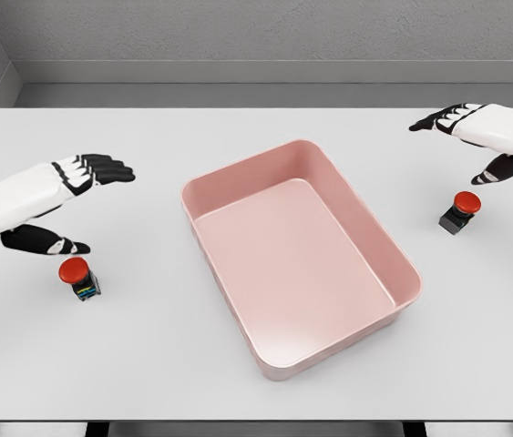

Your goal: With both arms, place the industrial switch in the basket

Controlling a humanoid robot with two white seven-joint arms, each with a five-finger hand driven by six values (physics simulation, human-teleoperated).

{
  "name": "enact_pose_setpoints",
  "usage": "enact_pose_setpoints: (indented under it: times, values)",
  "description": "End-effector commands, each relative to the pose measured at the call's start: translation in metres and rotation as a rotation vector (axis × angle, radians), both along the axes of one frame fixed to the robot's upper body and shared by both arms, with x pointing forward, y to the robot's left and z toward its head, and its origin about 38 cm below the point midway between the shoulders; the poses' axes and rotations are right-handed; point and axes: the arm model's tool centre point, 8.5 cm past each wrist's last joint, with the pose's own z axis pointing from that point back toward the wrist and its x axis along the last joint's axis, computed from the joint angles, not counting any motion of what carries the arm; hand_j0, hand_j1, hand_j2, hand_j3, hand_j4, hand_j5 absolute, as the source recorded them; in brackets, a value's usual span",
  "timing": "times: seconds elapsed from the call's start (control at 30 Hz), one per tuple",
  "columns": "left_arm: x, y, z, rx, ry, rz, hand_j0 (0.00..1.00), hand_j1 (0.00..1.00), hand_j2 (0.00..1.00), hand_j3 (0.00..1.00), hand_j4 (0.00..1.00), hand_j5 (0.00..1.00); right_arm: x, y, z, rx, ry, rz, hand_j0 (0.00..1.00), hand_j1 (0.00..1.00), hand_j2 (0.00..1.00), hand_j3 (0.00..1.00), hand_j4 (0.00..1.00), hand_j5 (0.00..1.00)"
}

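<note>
Two industrial switches with red mushroom buttons stand on the white table. One switch (pixel 78 277) is at the left, just below and in front of my left hand (pixel 87 205), whose fingers are spread and hold nothing; its thumb (pixel 51 241) hovers right above the button. The other switch (pixel 459 211) stands at the right, under my right hand (pixel 466 146), which is open too and a little above and behind it. A pink rectangular basket (pixel 402 273) sits empty in the middle, between the two switches.
The white table (pixel 147 364) stretches to a grey wall at the back. Its front edge runs along the bottom of the view.
</note>
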Motion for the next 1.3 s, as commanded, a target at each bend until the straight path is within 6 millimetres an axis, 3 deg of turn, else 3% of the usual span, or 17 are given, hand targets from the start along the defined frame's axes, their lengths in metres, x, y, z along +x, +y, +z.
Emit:
enact_pose_setpoints:
  times: [0.0,0.07,0.1,0.3,0.37,0.43,0.47,0.73,1.03,1.27]
  values:
    - [0.001,-0.001,-0.002,0.044,-0.029,-0.003,1.0,1.0,1.0,1.0,1.0,1.0,0.0,0.0,0.0,0.003,0.0,-0.001,1.0,1.0,1.0,1.0,1.0,1.0]
    - [-0.005,0.03,0.017,0.184,-0.03,0.029,1.0,1.0,1.0,1.0,1.0,1.0,-0.001,0.001,0.001,0.004,-0.002,0.003,1.0,1.0,1.0,1.0,1.0,1.0]
    - [-0.006,0.034,0.017,0.252,-0.041,0.025,1.0,1.0,1.0,1.0,1.0,1.0,-0.001,0.0,0.001,0.003,-0.002,0.001,1.0,1.0,1.0,1.0,1.0,1.0]
    - [-0.008,0.036,0.009,0.355,-0.072,0.009,1.0,1.0,1.0,1.0,1.0,1.0,-0.007,-0.004,-0.001,-0.014,0.009,0.043,1.0,1.0,1.0,1.0,1.0,1.0]
    - [-0.012,0.036,-0.003,0.385,-0.059,0.0,1.0,1.0,1.0,1.0,1.0,1.0,-0.01,-0.02,0.0,-0.035,0.014,0.011,1.0,1.0,1.0,1.0,1.0,1.0]
    - [-0.018,0.037,-0.017,0.416,-0.037,-0.01,1.0,1.0,1.0,1.0,1.0,1.0,-0.009,-0.046,-0.011,-0.057,0.048,-0.06,1.0,1.0,1.0,1.0,1.0,1.0]
    - [-0.02,0.037,-0.022,0.414,-0.027,-0.012,1.0,1.0,1.0,1.0,1.0,1.0,-0.008,-0.047,-0.011,-0.057,0.049,-0.062,1.0,1.0,1.0,1.0,1.0,1.0]
    - [-0.018,0.03,-0.024,0.489,-0.162,-0.038,1.0,1.0,1.0,1.0,1.0,1.0,-0.013,-0.043,-0.031,-0.058,0.094,-0.054,1.0,1.0,1.0,1.0,1.0,1.0]
    - [-0.025,0.03,-0.043,0.482,-0.12,-0.044,1.0,1.0,1.0,1.0,1.0,1.0,-0.017,-0.043,-0.043,-0.059,0.123,-0.059,1.0,1.0,1.0,1.0,1.0,1.0]
    - [-0.026,0.021,-0.056,0.44,-0.106,-0.044,1.0,1.0,1.0,1.0,1.0,1.0,-0.017,-0.028,-0.055,-0.043,0.142,-0.024,1.0,1.0,1.0,1.0,1.0,1.0]
